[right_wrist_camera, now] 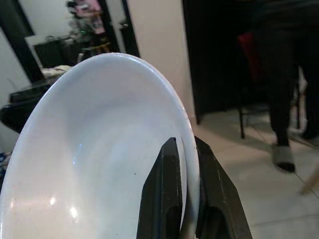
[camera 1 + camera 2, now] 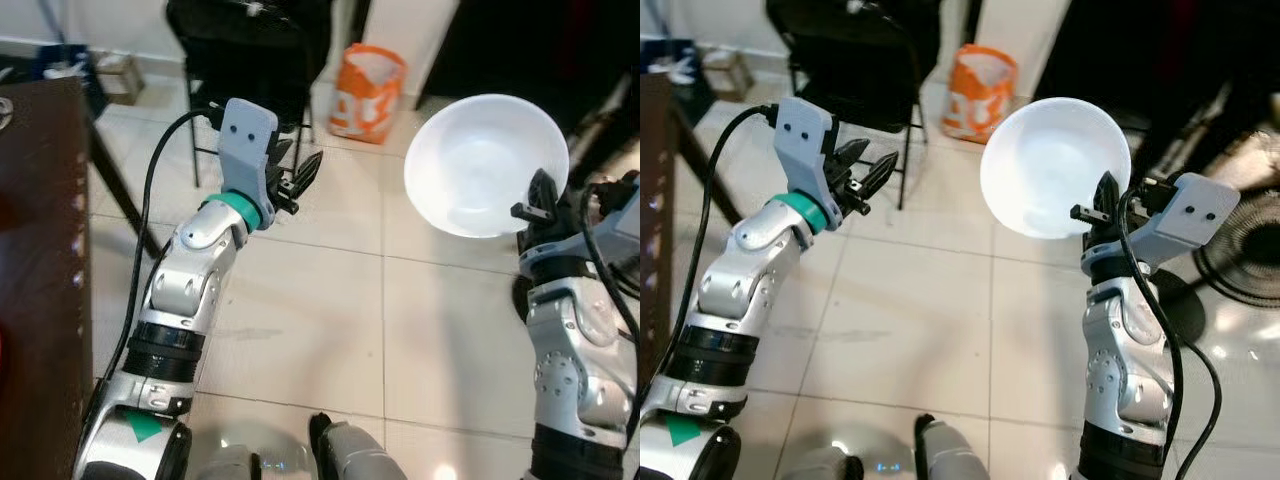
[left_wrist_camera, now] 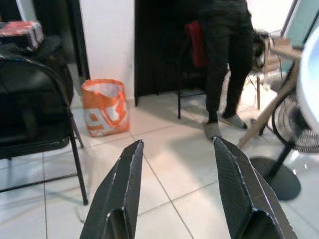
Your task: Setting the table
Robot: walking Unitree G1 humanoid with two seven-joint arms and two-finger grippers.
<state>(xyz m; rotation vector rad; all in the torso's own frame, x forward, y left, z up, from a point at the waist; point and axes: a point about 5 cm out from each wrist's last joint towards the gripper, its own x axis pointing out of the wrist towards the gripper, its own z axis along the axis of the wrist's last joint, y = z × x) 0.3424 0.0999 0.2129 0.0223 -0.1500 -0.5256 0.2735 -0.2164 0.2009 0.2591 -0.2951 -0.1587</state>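
Right gripper (image 2: 1102, 205) pinches bowl (image 2: 1055, 165) by rim, one finger inside, one outside; bowl held high over tiled floor (image 2: 330, 300), tilted. Left gripper (image 3: 179, 189) empty, fingers wide. Table (image 2: 40, 280) edge at my left. I judge: carry bowl level, turn slowly toward table, keep chair (image 2: 250, 50) clear.

Pale tiled floor (image 2: 330, 300) — black chair (image 2: 250, 50), orange bag (image 2: 368, 92), dark table (image 2: 40, 280).

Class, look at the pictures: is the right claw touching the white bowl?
Touching. The right wrist view shows the right claw clamped on the white bowl, one finger inside the rim, the other outside.
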